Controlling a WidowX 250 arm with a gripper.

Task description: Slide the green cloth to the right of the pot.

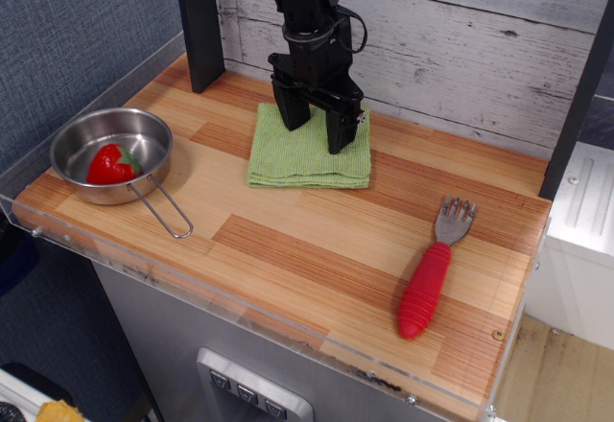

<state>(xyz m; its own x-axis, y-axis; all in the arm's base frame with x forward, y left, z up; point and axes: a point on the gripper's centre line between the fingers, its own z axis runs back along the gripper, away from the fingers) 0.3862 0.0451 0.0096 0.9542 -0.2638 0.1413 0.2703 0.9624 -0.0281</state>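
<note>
The green cloth (305, 156) lies flat and folded on the wooden table top, near the back wall, in the middle from left to right. The pot (113, 154), a small steel pan with a wire handle pointing to the front right, sits at the left edge with a red strawberry-like toy (111, 165) inside. My gripper (315, 134) stands upright over the back part of the cloth. Its two black fingers are spread apart and their tips reach down to the cloth's surface. Nothing is between the fingers.
A fork with a grey head and red handle (430, 275) lies at the front right. A dark post (200, 21) stands at the back left. A clear plastic rim (240, 307) runs along the table's front edge.
</note>
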